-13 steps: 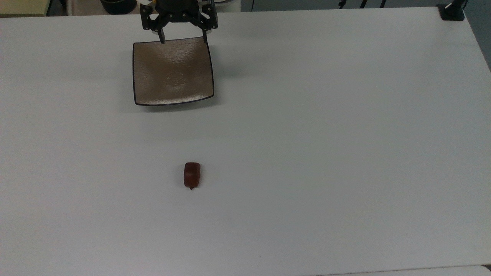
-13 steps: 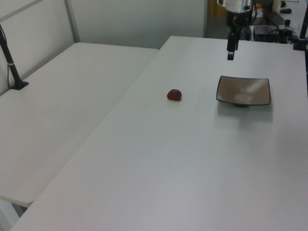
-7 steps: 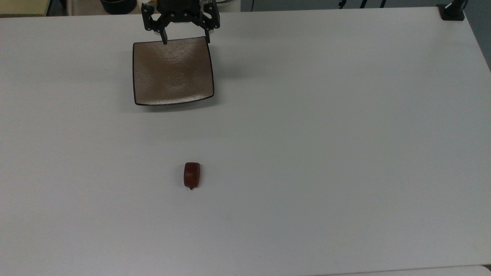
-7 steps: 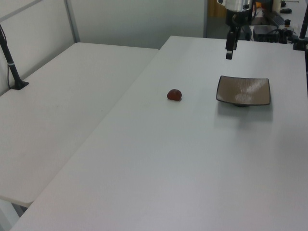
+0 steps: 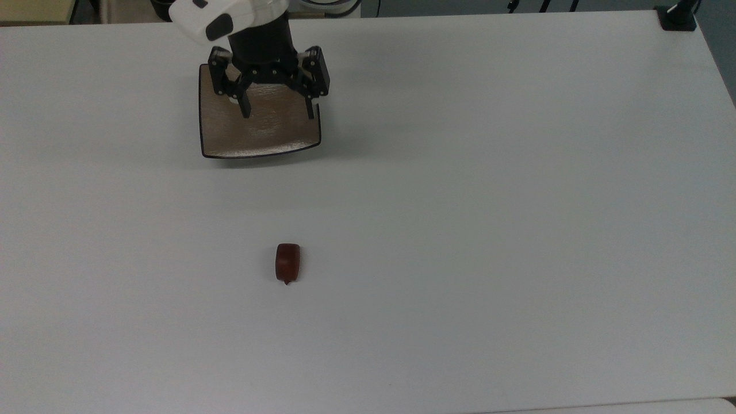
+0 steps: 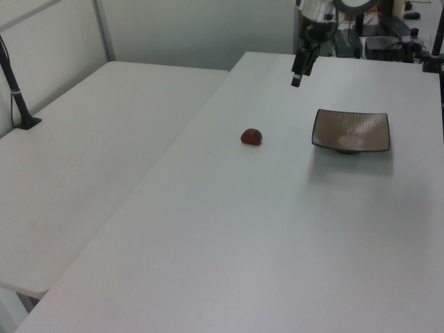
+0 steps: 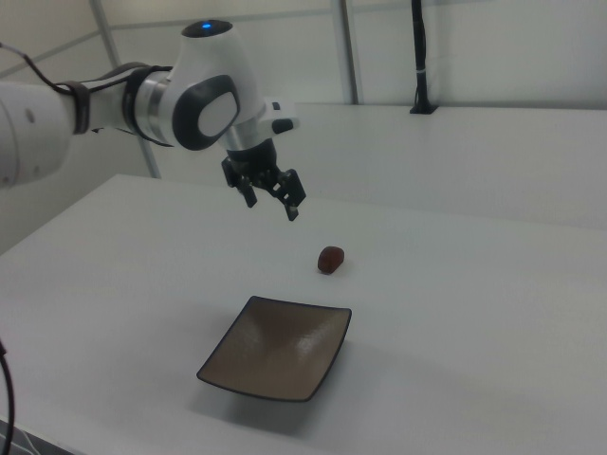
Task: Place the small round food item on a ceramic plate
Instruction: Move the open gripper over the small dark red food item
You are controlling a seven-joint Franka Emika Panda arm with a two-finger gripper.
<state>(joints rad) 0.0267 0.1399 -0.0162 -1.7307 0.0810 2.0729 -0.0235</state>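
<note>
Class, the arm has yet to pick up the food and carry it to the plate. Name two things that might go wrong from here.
1. The food is a tiny rounded lump lying loose on the bare table; the open tool may nudge it aside or let it slip as it shuts.
2. The plate is glossy with upturned edges, so food released from high up might roll or bounce out.

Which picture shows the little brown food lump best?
The top view: the food lump sits alone on the table, pointed tip visible. The left view and right view show a smaller rounded blob.
</note>
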